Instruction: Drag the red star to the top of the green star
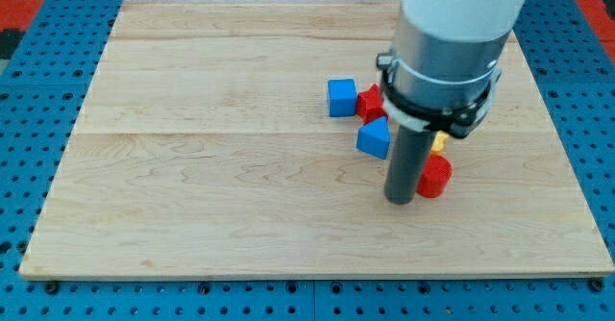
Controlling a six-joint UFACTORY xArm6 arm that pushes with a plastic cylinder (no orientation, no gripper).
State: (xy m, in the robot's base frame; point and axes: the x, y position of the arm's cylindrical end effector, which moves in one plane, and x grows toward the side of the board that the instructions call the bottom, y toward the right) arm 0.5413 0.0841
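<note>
A dark rod stood on a wooden bench (192, 167), my tip (400, 201) touching the surface; this end effector had nothing that opens or closes. A red block (435, 177) sat just right of my tip. Above-left lay a blue block (375, 137), the red star (370, 102) and a blue cube (341, 97). A yellow block (439, 142) peeked out beside the rod. No green star showed

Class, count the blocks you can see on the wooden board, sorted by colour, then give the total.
Blue: 2, a cube and a second blue block
Red: 2, a star and a red block
Yellow: 1, a sliver behind the arm
Total: 5 visible
</note>
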